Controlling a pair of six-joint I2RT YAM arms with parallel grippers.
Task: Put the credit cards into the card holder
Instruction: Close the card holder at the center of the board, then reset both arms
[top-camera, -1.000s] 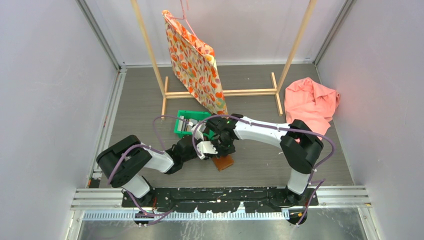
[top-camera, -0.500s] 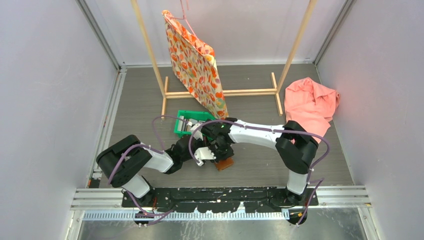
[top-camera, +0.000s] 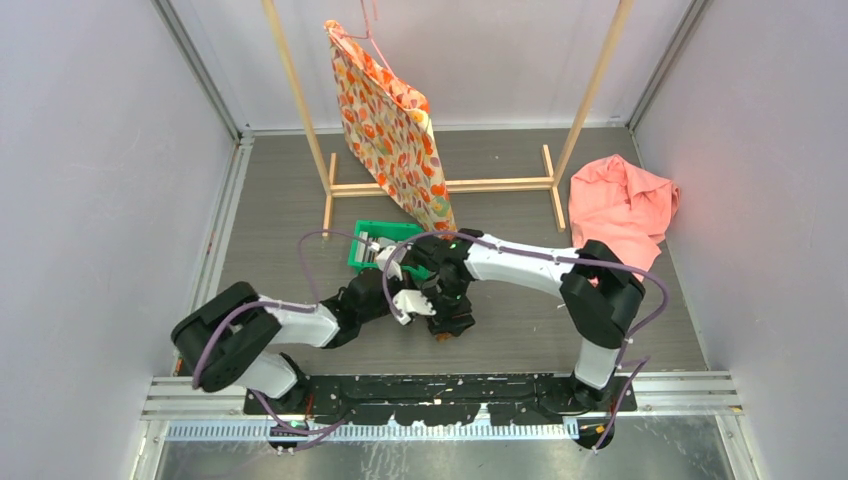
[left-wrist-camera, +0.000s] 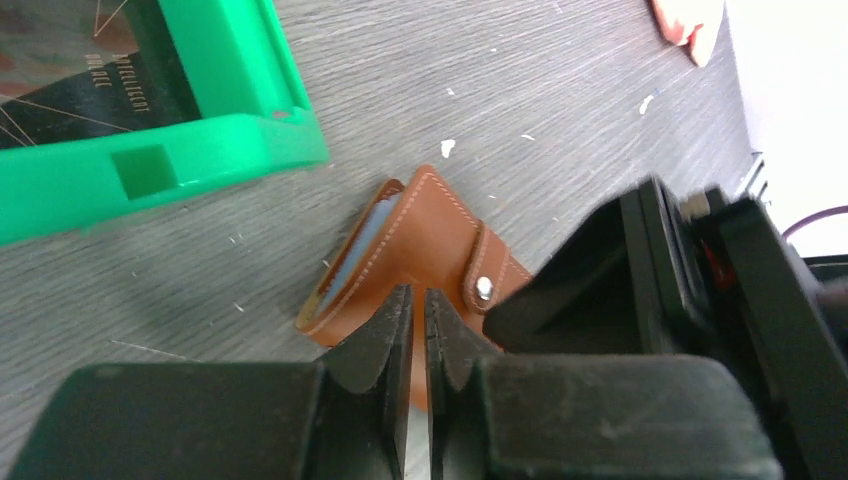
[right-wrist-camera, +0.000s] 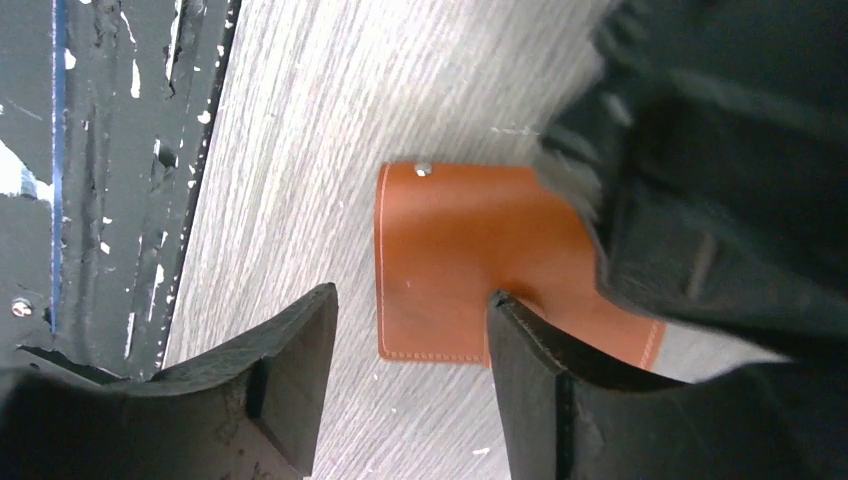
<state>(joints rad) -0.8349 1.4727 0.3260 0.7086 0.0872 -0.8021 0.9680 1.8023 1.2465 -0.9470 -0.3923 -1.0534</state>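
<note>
Near edge: black base rail (right-wrist-camera: 100, 150) running just beside the card holder (left-wrist-camera: 425, 235); little room on that side of the table (top-camera: 290, 200).
Open room: bare grey wood to the right of both grippers and back toward the rack.
Card holder: brown, flat on the table, folded almost shut with its snap tab (left-wrist-camera: 483, 290) on top; in front of the green bin (left-wrist-camera: 210, 120), near it but apart.
Inside the holder: edge of a light blue card (left-wrist-camera: 360, 250) showing in the fold.
Inside the bin: black card (left-wrist-camera: 90, 60) lying flat; other contents too small to tell.
Left gripper (left-wrist-camera: 410, 330): jaws nearly together with only a thin slit, nothing seen in it; tips over the holder's far end.
Right gripper (right-wrist-camera: 412, 300): jaws spread wide above the holder, gripping nothing.
In the way: both grippers crowded over the holder, hiding most of it from above.
Around: floral bag (top-camera: 390, 130) hanging on a wooden rack (top-camera: 450, 185) behind the bin; pink cloth (top-camera: 622, 205) well apart at the right.
</note>
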